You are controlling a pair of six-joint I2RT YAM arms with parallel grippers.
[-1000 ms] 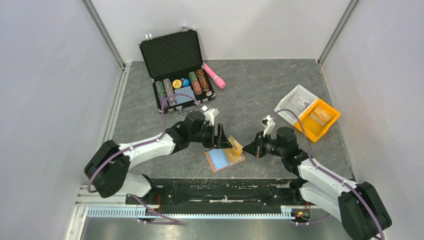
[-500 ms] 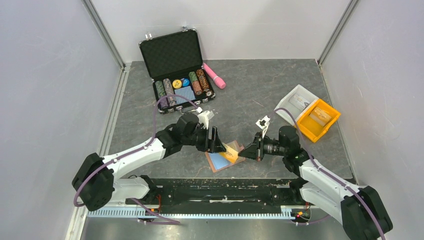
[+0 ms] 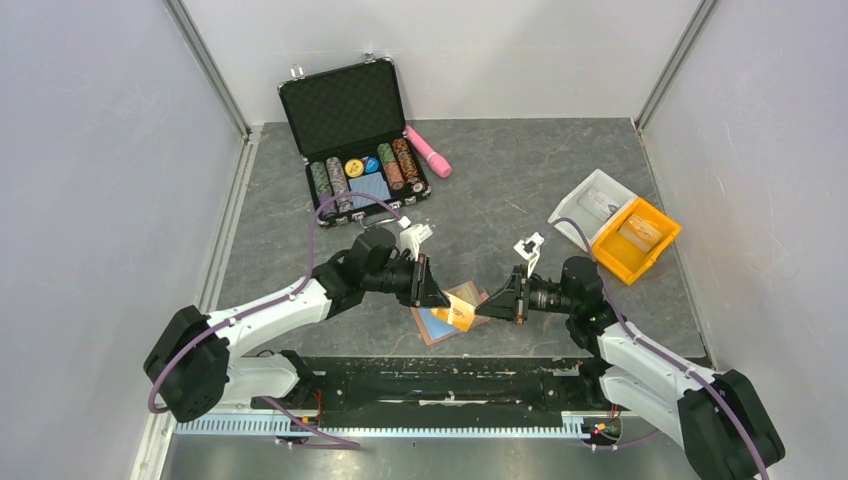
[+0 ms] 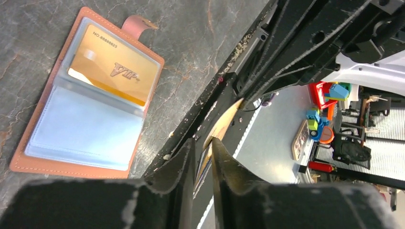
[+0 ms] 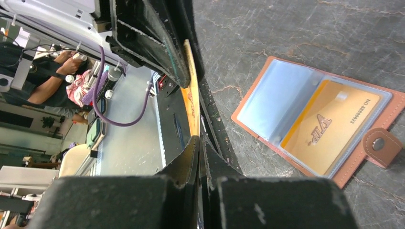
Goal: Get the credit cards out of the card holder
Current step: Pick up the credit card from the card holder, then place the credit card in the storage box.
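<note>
The brown card holder (image 4: 28, 162) lies open near the table's front edge, blue pockets up, also seen in the right wrist view (image 5: 253, 102) and partly under the grippers from above (image 3: 432, 325). A gold VIP credit card (image 4: 112, 71) sits in one pocket. Above the holder, an orange-yellow credit card (image 3: 465, 312) hangs edge-up between both grippers. My right gripper (image 5: 199, 138) is shut on one end of this card (image 5: 191, 95). My left gripper (image 4: 203, 143) has its jaws drawn in on the other end.
An open black poker chip case (image 3: 355, 135) stands at the back left with a pink object (image 3: 430, 150) beside it. A yellow bin (image 3: 635, 240) and a white tray (image 3: 590, 205) sit at the right. The black base rail (image 3: 450, 375) runs just in front of the holder.
My left gripper's jaws have narrowed from wide apart onto the card end. Both grippers rose over the holder, and the card now sits level between them.
</note>
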